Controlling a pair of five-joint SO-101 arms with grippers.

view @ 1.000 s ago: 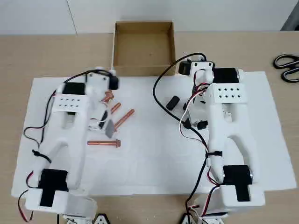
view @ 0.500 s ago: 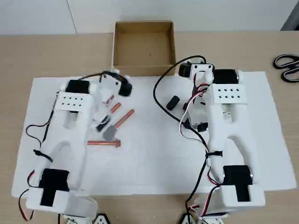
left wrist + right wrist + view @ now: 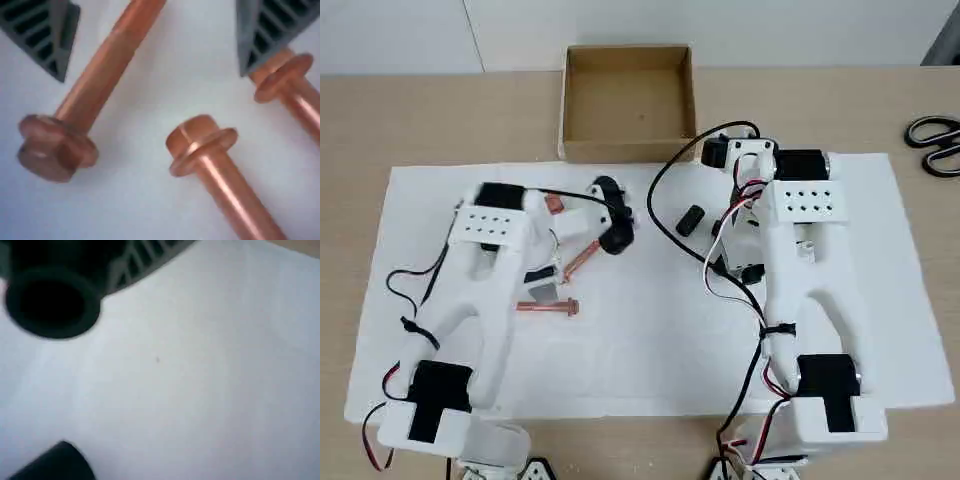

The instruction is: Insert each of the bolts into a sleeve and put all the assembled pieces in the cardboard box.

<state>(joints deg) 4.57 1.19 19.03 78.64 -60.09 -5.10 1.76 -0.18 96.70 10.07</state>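
1. My left gripper (image 3: 152,70) hangs low over the white sheet (image 3: 650,350). It is spread wide and has hold of nothing. Its grey fingertips (image 3: 50,40) stand on either side of a long bolt (image 3: 107,65).
2. That bolt's shaft runs through the gap, and neither fingertip touches it. A second bolt (image 3: 200,145) lies beside it, apart. A third bolt (image 3: 282,75) has its head right at the other fingertip.
3. My right gripper (image 3: 107,277) sits close to a near sleeve (image 3: 50,302) whose open bore faces the camera. I cannot tell whether I grip that sleeve, or how far open this tool is.
4. Seen from above, a black sleeve (image 3: 691,220) lies on the sheet between my two arms. Whether it is the same one, I cannot tell.
5. The cardboard box (image 3: 563,100) stands beyond the sheet, well apart from the bolts, with no assembled piece in it.
6. I judge the task to be at its start, with the first bolt about to be picked up.
7. Next I should close squarely on the long bolt's shaft without catching the third bolt's head. Then I should lift the bolt and line its tip up with a sleeve's bore.
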